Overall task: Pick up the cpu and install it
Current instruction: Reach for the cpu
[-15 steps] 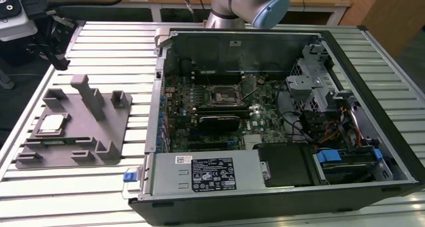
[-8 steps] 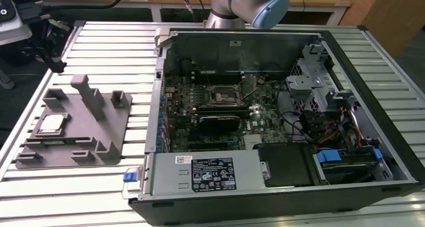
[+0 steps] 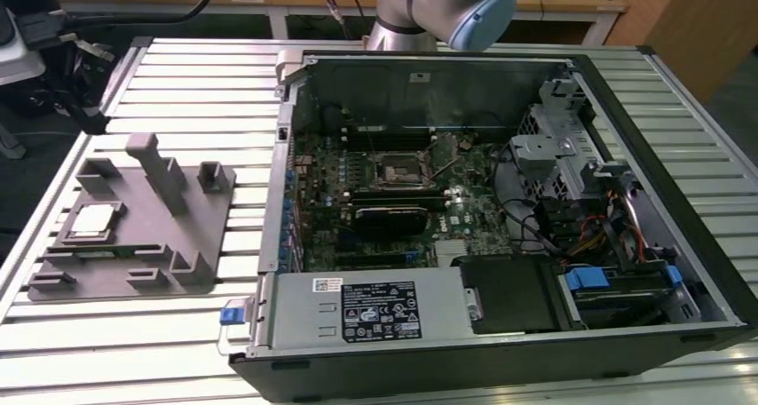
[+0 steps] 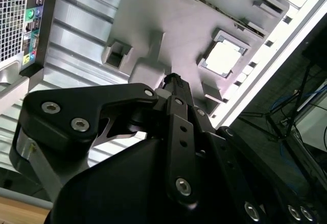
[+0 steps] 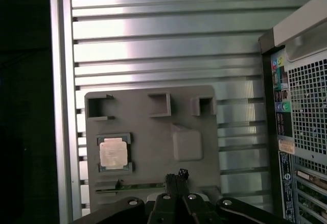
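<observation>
The cpu (image 3: 92,220), a small silver square with a pale rim, lies flat in a recess of the grey fixture plate (image 3: 177,236) at the exterior view's left. Both wrist views look down on it from well above: cpu (image 5: 113,152), cpu (image 4: 225,58). My gripper (image 5: 176,176) hangs over the fixture plate (image 5: 148,106), off to one side of the cpu and not touching it. Its dark fingers (image 4: 173,81) are shut together with nothing between them. The black-framed socket (image 3: 400,169) sits on the motherboard inside the open computer case (image 3: 663,245).
The grey fixture carries upright posts (image 3: 156,170) and small pockets (image 5: 159,104). The slatted metal table (image 3: 142,334) has an edge rail beside the fixture (image 5: 60,106). The case's rear panel with ports (image 5: 301,106) stands close by. A black finned block (image 3: 389,217) sits below the socket.
</observation>
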Action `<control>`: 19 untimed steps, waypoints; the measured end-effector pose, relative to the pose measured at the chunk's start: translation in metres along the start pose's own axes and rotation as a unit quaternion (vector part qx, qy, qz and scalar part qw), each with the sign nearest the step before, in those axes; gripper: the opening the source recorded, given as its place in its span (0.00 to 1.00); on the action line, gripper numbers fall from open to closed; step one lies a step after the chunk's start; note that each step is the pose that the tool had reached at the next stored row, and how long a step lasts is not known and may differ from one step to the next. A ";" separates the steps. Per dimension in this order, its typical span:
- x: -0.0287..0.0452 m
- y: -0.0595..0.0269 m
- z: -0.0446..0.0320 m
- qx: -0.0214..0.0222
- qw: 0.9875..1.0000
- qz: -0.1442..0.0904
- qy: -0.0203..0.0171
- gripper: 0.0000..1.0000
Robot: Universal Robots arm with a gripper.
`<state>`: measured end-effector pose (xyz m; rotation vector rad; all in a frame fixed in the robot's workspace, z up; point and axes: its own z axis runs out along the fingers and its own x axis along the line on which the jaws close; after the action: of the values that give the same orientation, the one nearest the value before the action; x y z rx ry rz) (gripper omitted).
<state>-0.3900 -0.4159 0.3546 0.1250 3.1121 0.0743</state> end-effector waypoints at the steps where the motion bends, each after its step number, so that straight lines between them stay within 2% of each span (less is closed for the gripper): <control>1: 0.0010 -0.0003 0.0007 0.000 1.000 0.000 0.000 0.11; 19: 0.0185 -0.0056 0.0135 -0.001 1.000 0.000 0.000 0.11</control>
<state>-0.4085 -0.4194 0.3403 0.1251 3.1122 0.0765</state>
